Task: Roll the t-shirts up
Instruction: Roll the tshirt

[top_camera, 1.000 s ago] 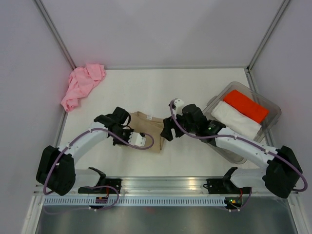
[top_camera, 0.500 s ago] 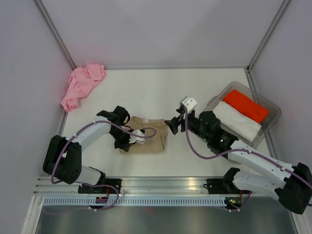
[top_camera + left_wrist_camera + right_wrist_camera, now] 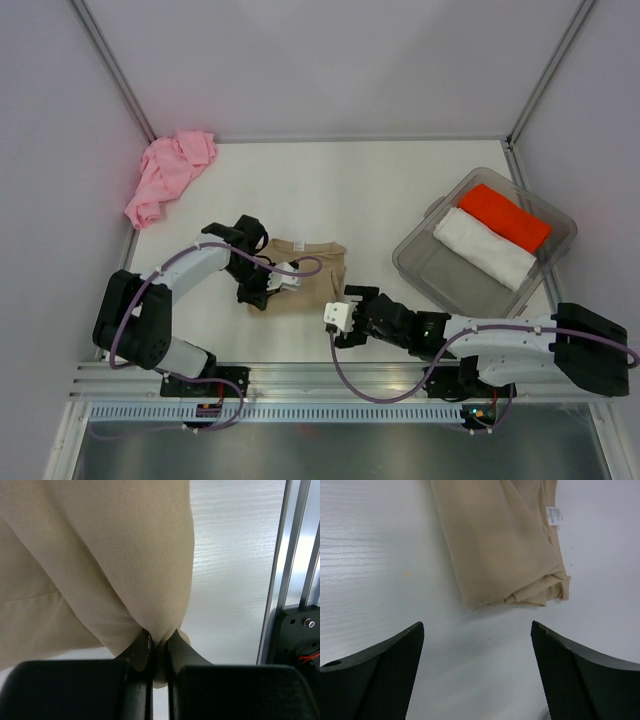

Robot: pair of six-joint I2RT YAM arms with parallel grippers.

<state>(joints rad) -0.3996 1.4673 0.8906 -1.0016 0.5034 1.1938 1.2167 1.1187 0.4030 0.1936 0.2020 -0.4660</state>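
Tan shirt (image 3: 312, 268), folded into a thick band, lies centre-frame, bare table (image 3: 400, 190) all around; left gripper (image 3: 159, 639) pinches its fold, right gripper (image 3: 477, 627) gapes wide nearby.

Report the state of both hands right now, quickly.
Left hand: closed, pinching a fold of the tan t-shirt.
Right hand: open, holding nothing, with the tan t-shirt lying just ahead of it.

One camera hangs high above and behind the arms (image 3: 180, 272), looking down on the whole table (image 3: 330, 190). The left wrist camera presses close against the tan shirt (image 3: 100, 555); the right wrist camera sees that same shirt from farther off.
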